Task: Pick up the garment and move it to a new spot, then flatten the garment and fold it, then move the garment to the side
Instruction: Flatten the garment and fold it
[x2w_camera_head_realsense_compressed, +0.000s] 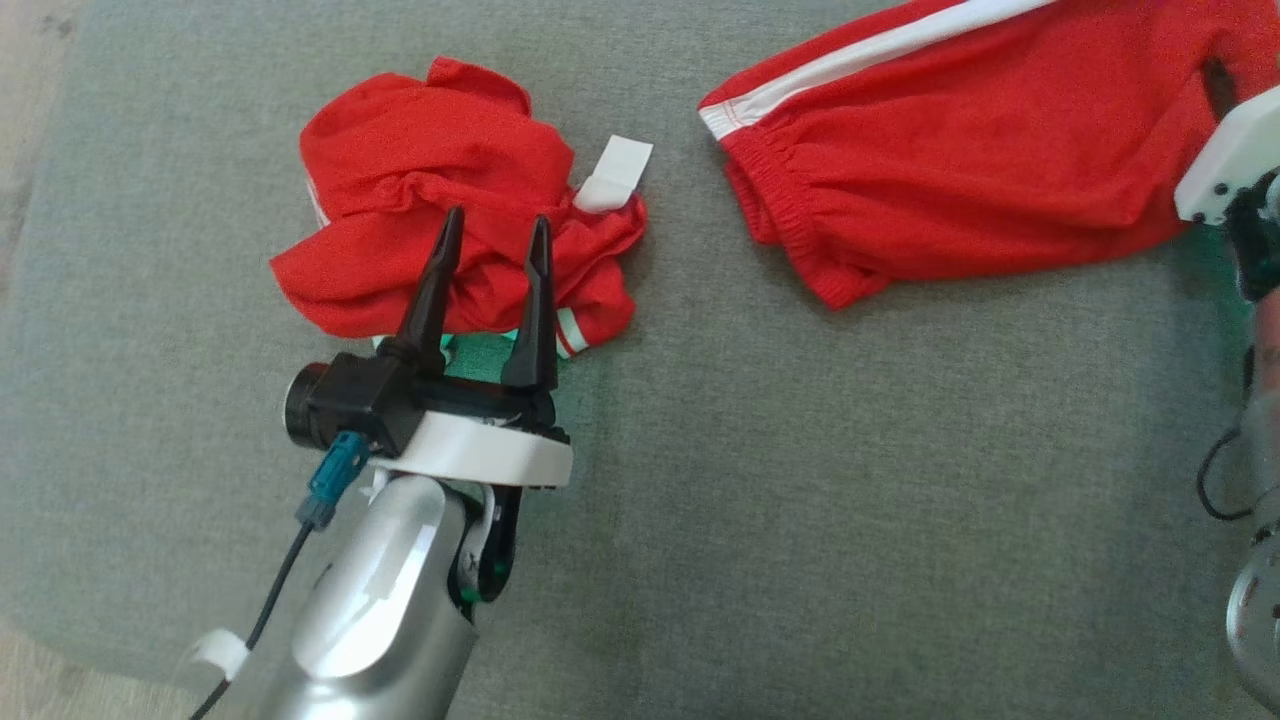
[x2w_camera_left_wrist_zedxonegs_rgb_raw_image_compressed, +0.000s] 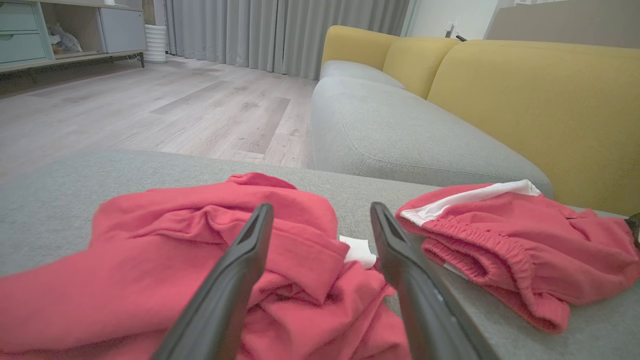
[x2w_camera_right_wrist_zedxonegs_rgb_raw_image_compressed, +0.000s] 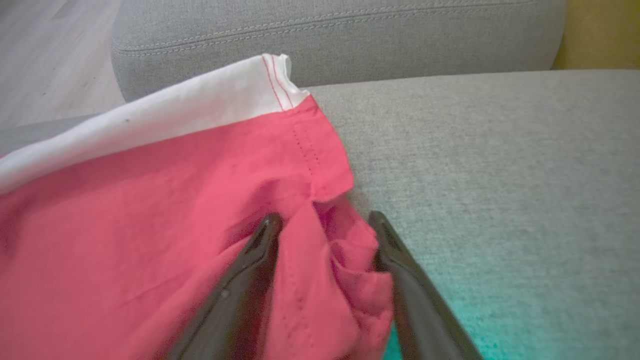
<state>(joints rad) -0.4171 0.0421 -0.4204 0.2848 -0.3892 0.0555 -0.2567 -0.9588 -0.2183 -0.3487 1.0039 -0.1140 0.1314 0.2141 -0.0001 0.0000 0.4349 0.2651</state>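
The right gripper (x2w_camera_right_wrist_zedxonegs_rgb_raw_image_compressed: 325, 216) straddles a bunched fold of the red garment (x2w_camera_right_wrist_zedxonegs_rgb_raw_image_compressed: 150, 210) on grey cushion (x2w_camera_right_wrist_zedxonegs_rgb_raw_image_compressed: 500, 175).

Bundle (x2w_camera_head_realsense_compressed: 420, 170) left of garment (x2w_camera_head_realsense_compressed: 960, 150) (both on cushion (x2w_camera_head_realsense_compressed: 800, 500)).

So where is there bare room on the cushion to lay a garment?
Free: the wide near stretch of grey cushion, and a narrow strip between the crumpled garment and the striped garment. Crowded: the far band, where both lie.

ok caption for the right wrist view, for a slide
right claw open astride a bunched edge of the red garment, on the grey cushion
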